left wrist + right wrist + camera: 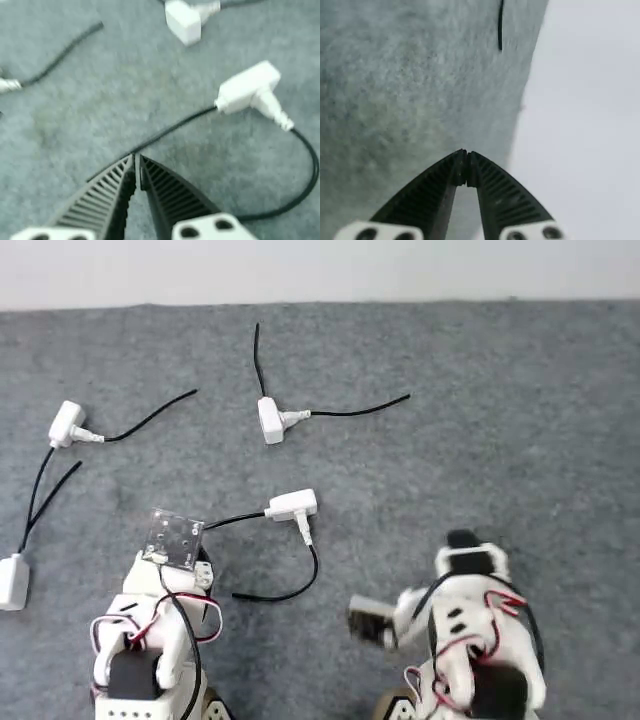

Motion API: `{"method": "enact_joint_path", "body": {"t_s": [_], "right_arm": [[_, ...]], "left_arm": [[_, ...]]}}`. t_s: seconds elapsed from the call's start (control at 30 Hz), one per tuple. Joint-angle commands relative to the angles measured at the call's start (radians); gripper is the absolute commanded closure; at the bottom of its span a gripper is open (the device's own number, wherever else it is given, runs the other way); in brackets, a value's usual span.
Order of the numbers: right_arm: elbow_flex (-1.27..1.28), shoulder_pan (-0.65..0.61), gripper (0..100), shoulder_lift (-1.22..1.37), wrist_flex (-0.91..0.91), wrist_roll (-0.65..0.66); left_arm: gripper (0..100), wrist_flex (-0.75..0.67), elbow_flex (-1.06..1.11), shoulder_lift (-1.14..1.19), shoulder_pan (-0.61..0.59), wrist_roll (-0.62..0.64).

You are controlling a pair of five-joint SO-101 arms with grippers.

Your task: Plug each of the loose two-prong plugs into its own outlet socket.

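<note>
Grey carpeted desk point(520, 440). Jaws together, empty, on left gripper point(136, 162) and right gripper point(466, 156). Risk of snagging the black cord point(170, 128), dragging the near plug point(270, 107) askew.

Middle connector point(292, 505) central on the table point(520, 420); rear connector point(270, 420) behind it; left connector point(68, 423) and edge connector point(12, 580) far left.

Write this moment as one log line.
left gripper shut, empty | right gripper shut, empty | white connector on carpet, ungripped
</note>
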Motion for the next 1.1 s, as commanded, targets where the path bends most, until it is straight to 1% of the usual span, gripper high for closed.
{"method": "enact_joint_path", "body": {"t_s": [0.0,0.07,0.1,0.2,0.27,0.33,0.4,0.47,0.7,0.8,1.07], "right_arm": [[0.034,0.041,99.1,-0.002,-0.090,-0.473],[0.046,0.022,99.1,-0.002,-0.090,-0.605],[0.057,0.010,99.1,-0.002,-0.096,-0.643],[0.110,-0.067,99.1,-0.002,-0.096,-0.724],[0.178,-0.139,99.1,-0.002,-0.097,-0.749],[0.255,-0.208,99.1,-0.002,-0.101,-0.752],[0.308,-0.255,99.1,-0.001,-0.151,-0.749],[0.318,-0.259,99.1,0.001,-0.166,-0.750],[0.318,-0.259,99.0,0.001,-0.131,-0.750],[0.318,-0.259,99.0,0.001,-0.125,-0.753],[0.318,-0.268,99.0,0.001,0.125,-0.752]], "left_arm": [[99,-0.057,0.053,-0.012,0.003,0.095],[99,-0.086,0.079,-0.012,0.003,0.130],[99,-0.094,0.084,-0.012,0.003,0.140],[99,-0.094,0.099,-0.012,0.003,0.144],[99,-0.094,0.124,-0.012,0.003,0.144],[99,-0.086,0.125,-0.012,0.003,0.144],[99,-0.061,0.124,-0.012,0.003,0.144],[99,-0.043,0.124,-0.011,0.003,0.144],[99,0.003,0.124,-0.011,0.003,0.140],[99,0.063,0.124,-0.011,0.002,0.138],[99,0.069,0.124,-0.011,-0.003,0.138]]}}
